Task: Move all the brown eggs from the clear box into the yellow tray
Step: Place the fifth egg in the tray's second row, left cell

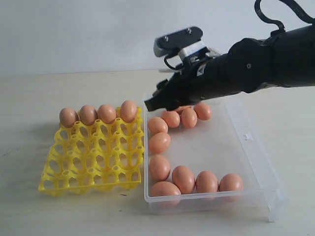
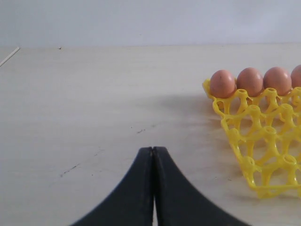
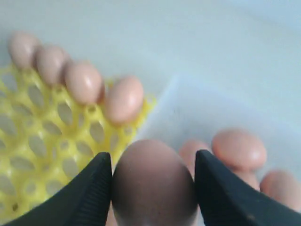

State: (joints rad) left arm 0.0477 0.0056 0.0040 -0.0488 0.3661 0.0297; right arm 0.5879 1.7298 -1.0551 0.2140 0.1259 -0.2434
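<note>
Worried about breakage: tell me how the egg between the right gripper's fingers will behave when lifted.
Probably slippery: the egg is smooth and rounded between the dark fingers of the right gripper. Likely fragile, so a hard squeeze could crack it. Released on the clear box's flat floor, it would probably roll.

Right arm matte black, bulky; silver-grey bracket with two screws; black cable looped; gripper fingers black, tapered.

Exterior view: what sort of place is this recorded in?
Probably a robotics lab bench, not a kitchen: a pale tabletop against a plain white wall, a bright yellow plastic egg tray beside a clear plastic box of smooth brown eggs, and a black robot arm reaching over the box.
</note>
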